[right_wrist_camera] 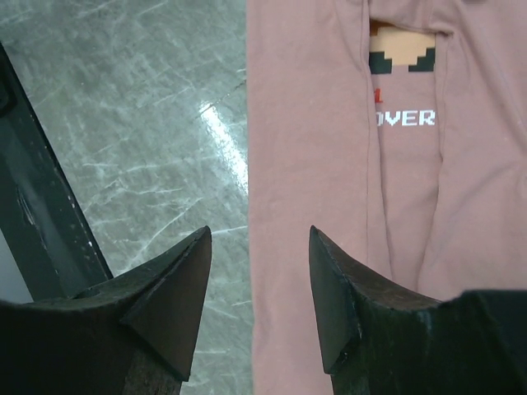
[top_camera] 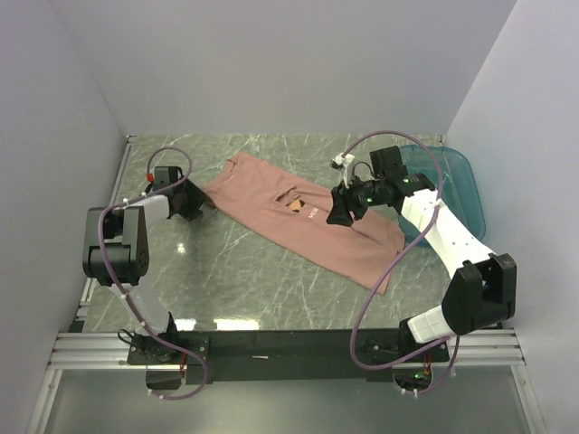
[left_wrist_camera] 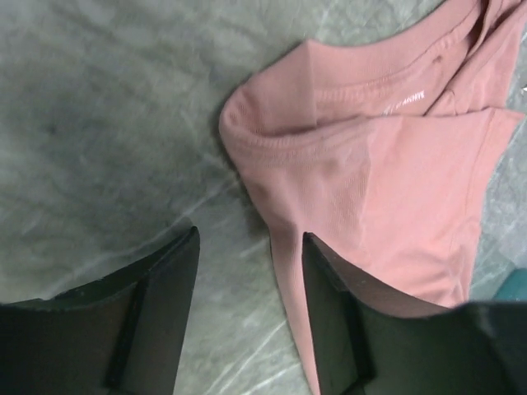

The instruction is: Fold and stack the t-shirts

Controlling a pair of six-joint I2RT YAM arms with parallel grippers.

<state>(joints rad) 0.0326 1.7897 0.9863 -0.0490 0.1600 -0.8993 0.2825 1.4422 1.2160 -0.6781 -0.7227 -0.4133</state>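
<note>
T-shirt [top_camera: 282,228]: one, dusty pink, sides seemingly folded inward, print partly covered. Left gripper [left_wrist_camera: 249,247], right gripper [right_wrist_camera: 260,247]: two, agape, empty, shirt edge just ahead.

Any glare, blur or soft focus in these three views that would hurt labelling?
Top external: fairly sharp and evenly lit, with pale reflections on the table near its front edge. Left wrist: soft overall, the dark jaws blurred, though stitching on the t-shirt reads. Right wrist: a bright glare streak on the table, the shirt's white text legible, jaws dark and featureless.
</note>
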